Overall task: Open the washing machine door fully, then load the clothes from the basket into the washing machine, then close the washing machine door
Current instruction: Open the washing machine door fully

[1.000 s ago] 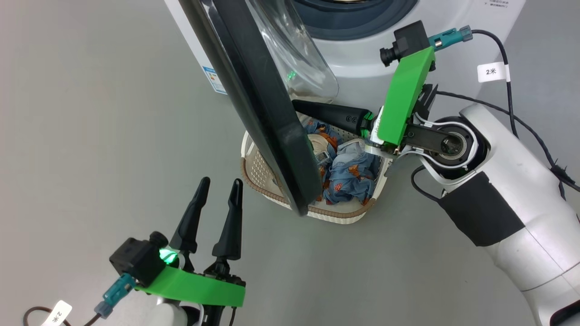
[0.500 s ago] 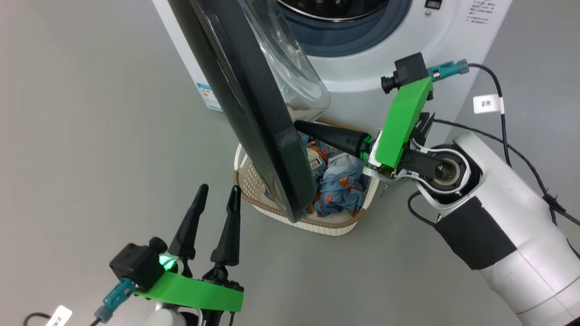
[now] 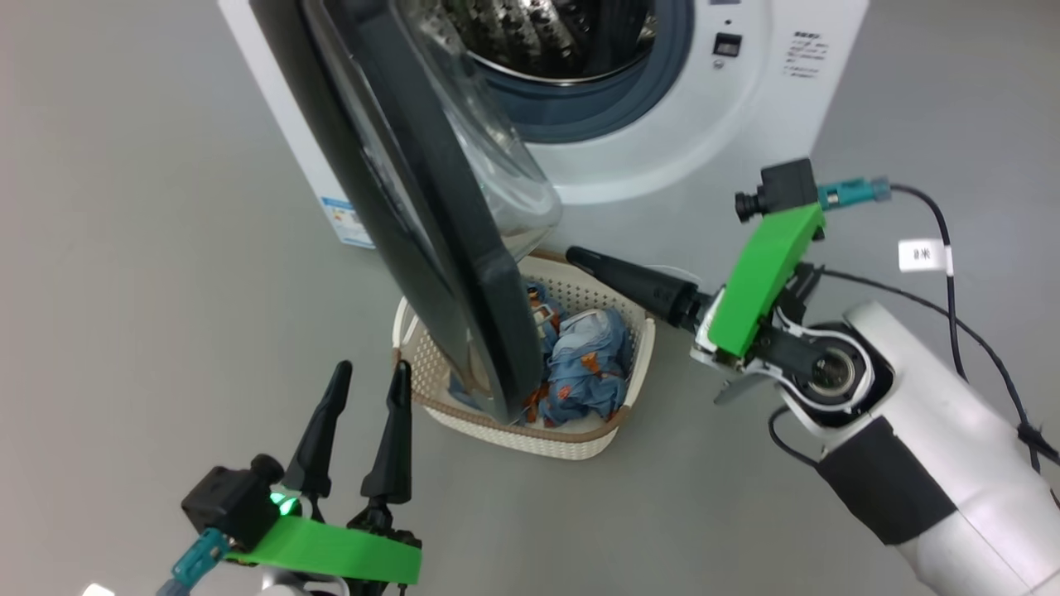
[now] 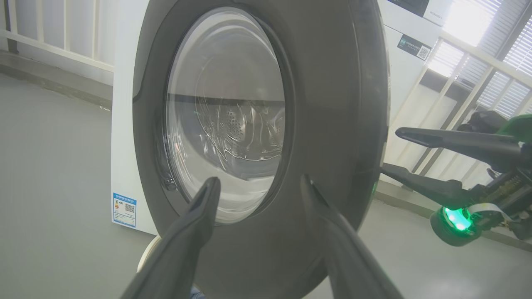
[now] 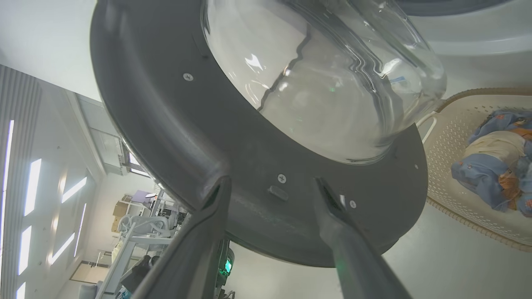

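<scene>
While the large round, black-rimmed, glass-bowled washing machine door stands swung out from the big white front-loading washing machine, the right gripper sits just beside its inner face, fingers wide apart, empty (contact unclear). Beside that gripper, lower: cream perforated plastic basket, light blue printed clothes inside. The left gripper faces the door's outer side, spread, empty.

A robotics lab or test hall rather than a home: the washing machine stands free on a bare grey floor. Beyond the right gripper, to its left, are ceiling light strips and equipment racks. Right of the left gripper runs a white railing before blinds.
</scene>
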Motion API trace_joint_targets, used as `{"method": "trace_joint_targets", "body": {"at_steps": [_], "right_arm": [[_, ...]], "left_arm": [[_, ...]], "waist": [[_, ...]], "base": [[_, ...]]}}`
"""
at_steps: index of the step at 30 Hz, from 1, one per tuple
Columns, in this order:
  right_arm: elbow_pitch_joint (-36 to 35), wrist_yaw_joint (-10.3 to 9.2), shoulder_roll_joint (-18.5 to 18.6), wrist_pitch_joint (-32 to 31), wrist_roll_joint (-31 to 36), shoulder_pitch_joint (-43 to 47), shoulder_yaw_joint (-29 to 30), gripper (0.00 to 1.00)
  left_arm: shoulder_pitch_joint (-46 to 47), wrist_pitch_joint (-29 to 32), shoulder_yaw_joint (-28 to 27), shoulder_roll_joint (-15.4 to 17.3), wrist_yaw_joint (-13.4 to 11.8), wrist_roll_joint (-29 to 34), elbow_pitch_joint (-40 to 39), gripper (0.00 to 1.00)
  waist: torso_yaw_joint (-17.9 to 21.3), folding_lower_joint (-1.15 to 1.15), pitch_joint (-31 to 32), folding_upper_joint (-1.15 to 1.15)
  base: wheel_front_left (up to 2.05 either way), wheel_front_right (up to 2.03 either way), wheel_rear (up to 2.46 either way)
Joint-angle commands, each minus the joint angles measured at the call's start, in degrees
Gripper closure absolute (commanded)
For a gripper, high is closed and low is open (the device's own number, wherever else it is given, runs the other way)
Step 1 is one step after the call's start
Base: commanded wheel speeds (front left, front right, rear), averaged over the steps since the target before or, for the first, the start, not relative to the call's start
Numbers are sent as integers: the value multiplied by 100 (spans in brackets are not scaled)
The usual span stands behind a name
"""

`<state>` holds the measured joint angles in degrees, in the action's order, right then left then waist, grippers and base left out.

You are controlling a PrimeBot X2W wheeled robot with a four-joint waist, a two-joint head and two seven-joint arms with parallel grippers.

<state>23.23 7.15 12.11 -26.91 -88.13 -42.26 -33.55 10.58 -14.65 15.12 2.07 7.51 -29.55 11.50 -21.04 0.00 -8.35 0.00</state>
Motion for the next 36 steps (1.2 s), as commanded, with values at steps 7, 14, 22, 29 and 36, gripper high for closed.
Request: {"method": "trace_joint_targets", "body": {"at_steps": [7,14,22,29,36], "right_arm": [[-191,34,233,448,89,493,-83,0],[-201,34,514,861,-4,878,25,0],[-221,34,749,1300,105,1391,-101,0],[-235,34,859,1686,81,1734,-221,0],[-202,34,1071,2274,82,2079,-107,0]], "left_arm": [[-50,-35,-373,88,-2,177,-49,0],[-163,-35,-569,197,-2,231,-60,0],[-518,-35,-873,308,-2,289,-104,0],[-768,-35,-1058,346,-2,312,-155,0],[-828,-35,-1129,354,-2,322,-189,0]], "waist": [[383,0,212,0],[676,0,346,0],[1090,0,628,0],[1408,0,780,0],[1566,0,822,0]], "base": [[0,0,0],[0,0,0],[0,0,0],[0,0,0],[0,0,0]]}}
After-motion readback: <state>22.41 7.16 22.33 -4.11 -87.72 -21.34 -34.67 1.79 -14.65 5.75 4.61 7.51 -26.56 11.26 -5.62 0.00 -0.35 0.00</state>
